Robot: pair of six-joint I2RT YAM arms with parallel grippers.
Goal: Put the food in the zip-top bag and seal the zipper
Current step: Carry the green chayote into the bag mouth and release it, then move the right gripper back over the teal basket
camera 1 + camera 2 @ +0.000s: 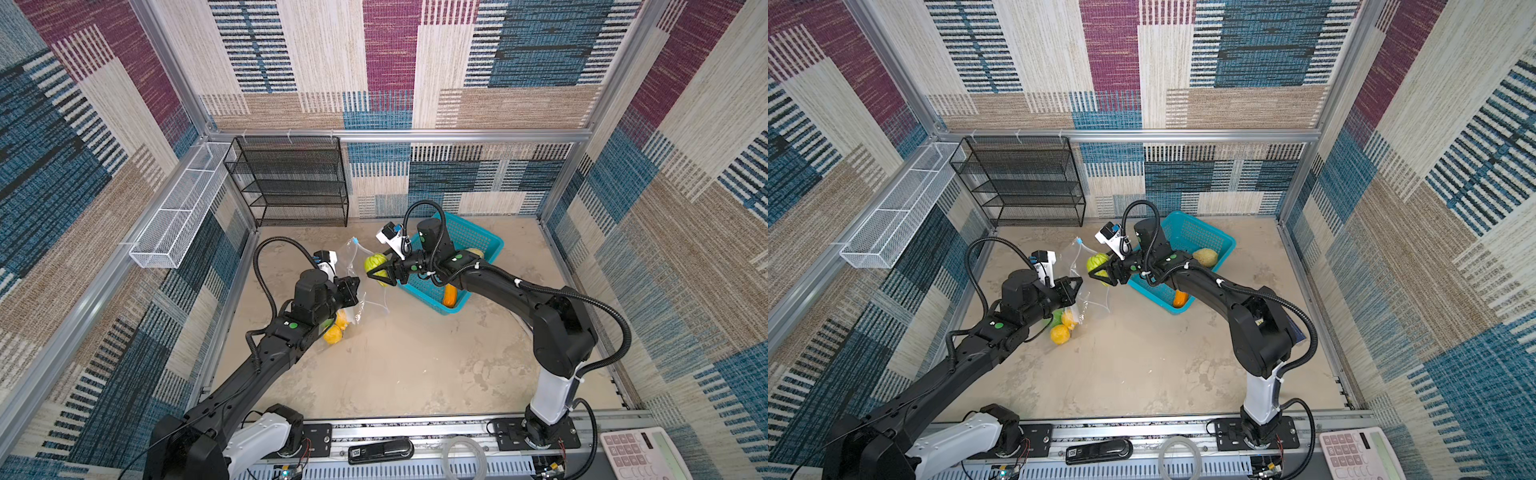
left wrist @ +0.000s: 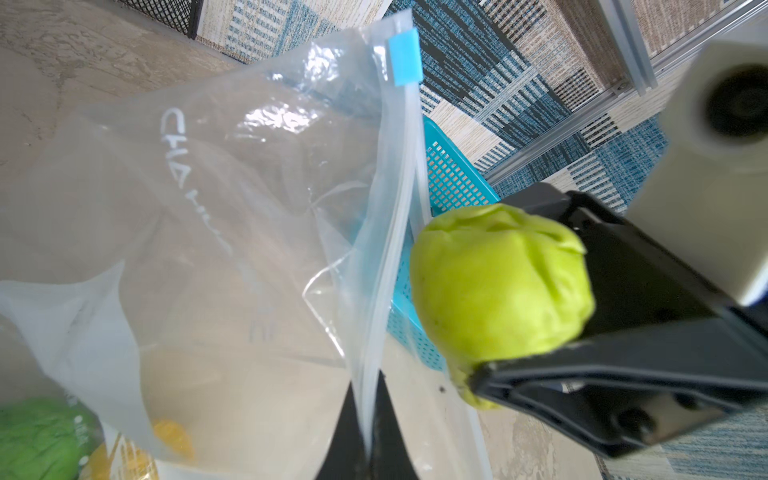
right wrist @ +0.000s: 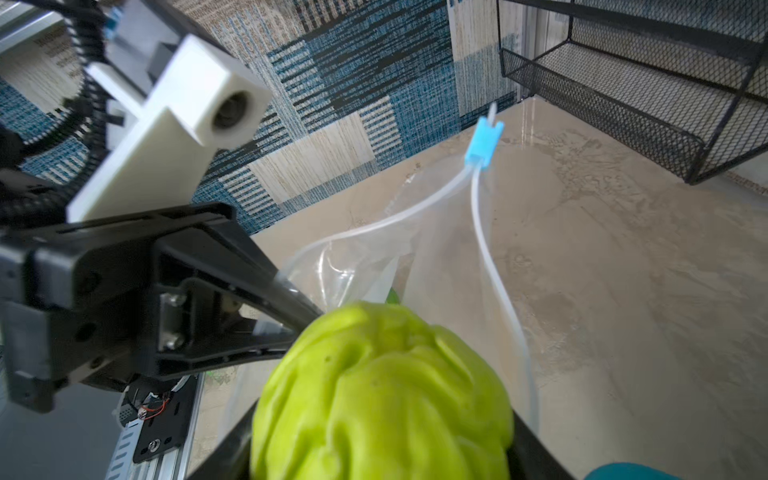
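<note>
Here the left gripper (image 1: 352, 286) is pinched shut on the rim of the zip-top bag (image 1: 351, 257), held up left of the bench's (image 1: 415, 353) middle with some food (image 1: 332, 334) inside. Just right, the right gripper (image 1: 380, 270) clamps a pale green fruit (image 1: 372, 262) at the mouth; the limp zipper (image 3: 481, 232) lip could fold under it, spilling the fruit onto the bench.

Glossy clear plastic bag (image 2: 208, 249), wrinkled matt green fruit (image 2: 498, 286)
</note>
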